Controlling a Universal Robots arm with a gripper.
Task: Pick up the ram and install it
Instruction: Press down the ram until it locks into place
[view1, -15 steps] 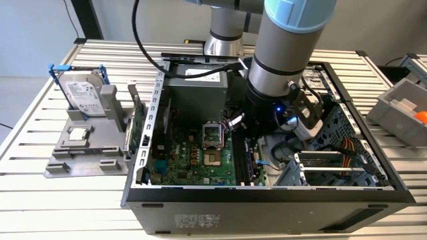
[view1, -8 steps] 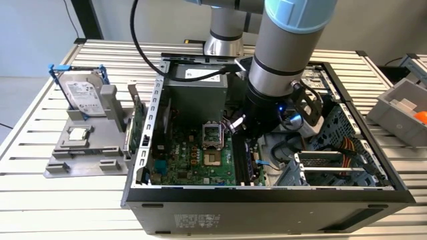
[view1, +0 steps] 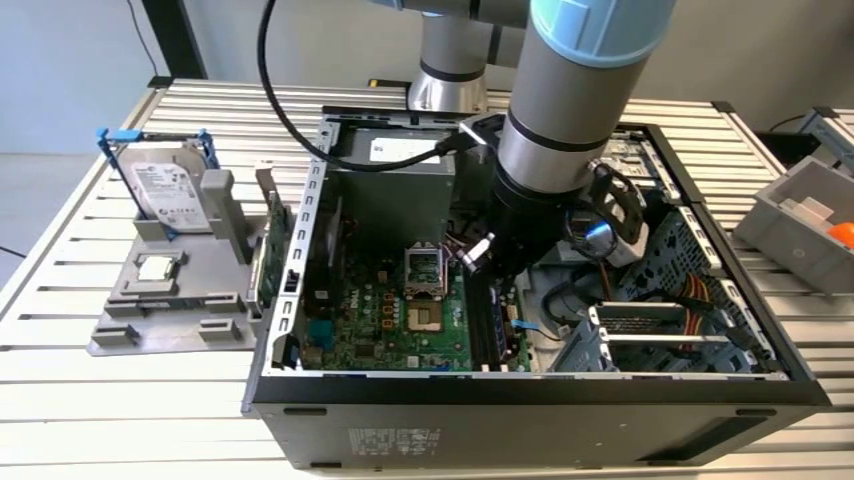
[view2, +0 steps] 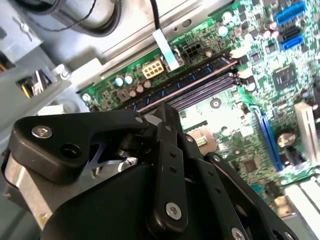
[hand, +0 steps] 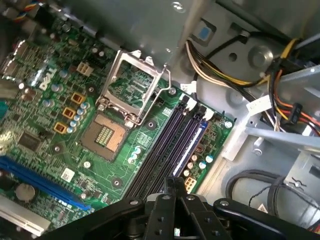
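My arm reaches steeply down into the open computer case (view1: 287, 300) on the table (view1: 80, 380), my end effector (view1: 483, 262) low over the motherboard (hand: 60, 125), walled in by the drive cage (view1: 661, 335) and cables (hand: 240, 75). Its fingers (hand: 172, 187) look drawn together above the memory slots (hand: 170, 145); whether they grip the ram (view2: 192, 82), seated in one slot, I cannot tell

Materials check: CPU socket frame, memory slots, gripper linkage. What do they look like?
CPU socket frame: bare metal, probably steel; silvery, glinting along its thin edges.
Memory slots: moulded plastic by the look, matte black, with white end clips.
Gripper linkage: matte black, shiny screws at the joints; coated metal or hard plastic, cannot tell which.
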